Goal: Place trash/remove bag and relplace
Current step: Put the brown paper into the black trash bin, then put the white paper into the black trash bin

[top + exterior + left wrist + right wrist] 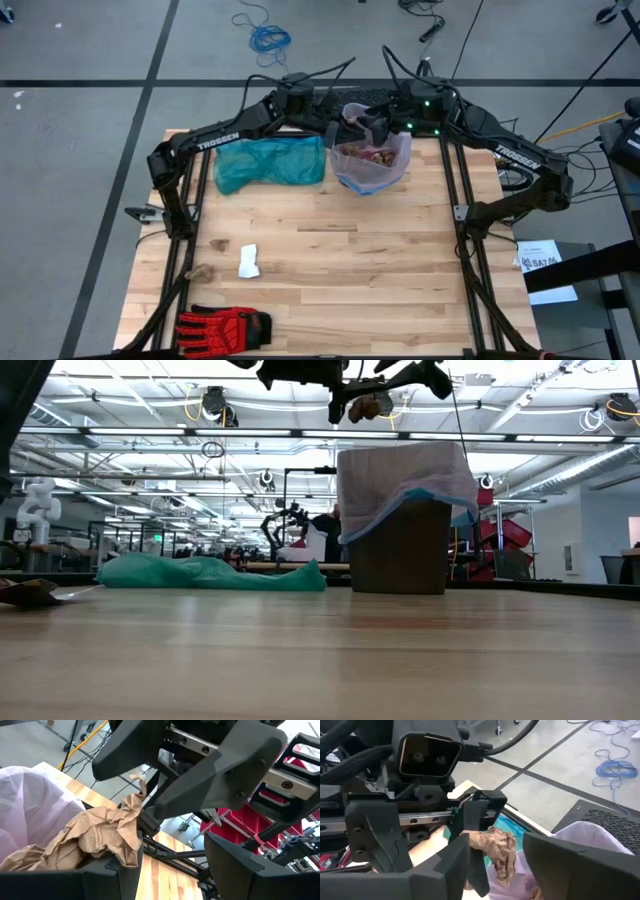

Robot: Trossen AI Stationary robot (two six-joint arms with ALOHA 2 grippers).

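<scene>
A crumpled brown paper (371, 405) hangs high above a dark bin (398, 550). The bin is lined with the pale pink-lavender bag (395, 475), whose rim is folded over the bin's edge, and it stands at the table's far side (368, 165). My right gripper (495, 841) is part open and closing near the paper. My left gripper (172, 862) faces it from the other side, about half open. The paper (100, 837) lies next to one left finger (120, 870); I cannot tell whether they touch. More brown trash (362, 155) lies inside the bag. My right gripper has its two fingers still apart near the crumpled paper (490, 842), coming at it slanting down from the table's right. The paper is lifted clear and hangs below the fingers, over the bin's mouth. My left gripper: I cannot tell whether it touches the paper.
A teal-green plastic bag (270, 162) lies flat to the left of the bin. Nearer the front lie a white crumpled scrap (248, 260), a small brown scrap (200, 272) and a red-and-black glove (225, 325). The arms' frames stand along both table sides.
</scene>
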